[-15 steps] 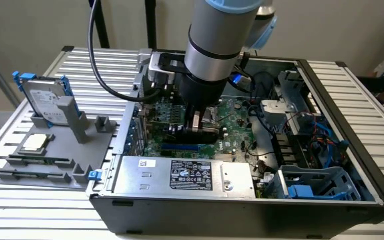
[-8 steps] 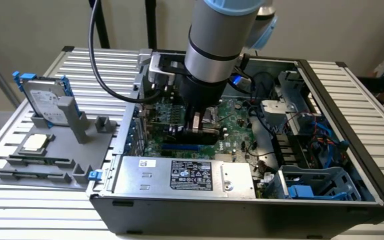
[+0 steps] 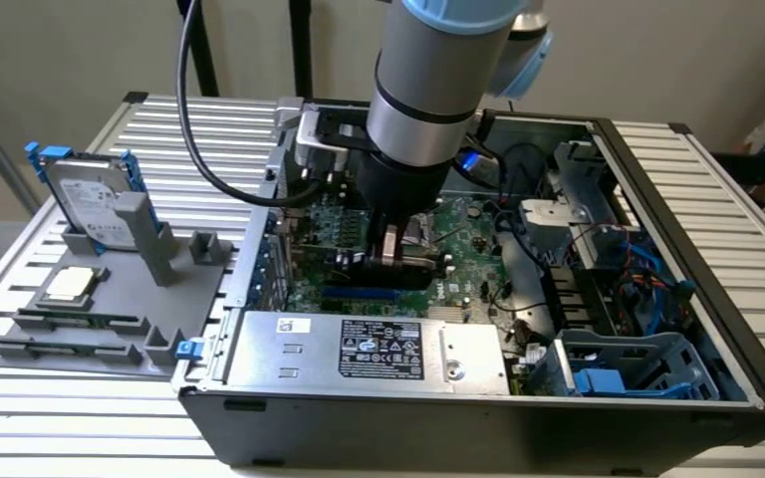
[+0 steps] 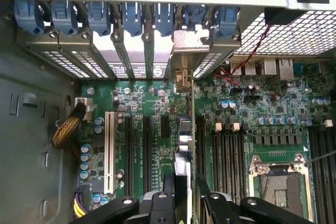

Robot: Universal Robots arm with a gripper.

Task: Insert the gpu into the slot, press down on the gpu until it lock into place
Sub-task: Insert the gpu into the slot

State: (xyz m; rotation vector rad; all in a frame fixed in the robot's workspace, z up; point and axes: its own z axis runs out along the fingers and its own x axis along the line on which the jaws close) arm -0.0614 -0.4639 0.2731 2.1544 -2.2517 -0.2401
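Gripper (image 4: 185,203) is closed narrow on the gpu (image 4: 181,174), gripping it across its thickness. The card stands on edge directly over the slot (image 3: 354,295), with its metal bracket (image 4: 188,40) past the slot's far end. Can't tell if it's seated in the slot.

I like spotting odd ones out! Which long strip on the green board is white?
The white strip, the one nearest the braided yellow cable. The other long strips beside it are black.
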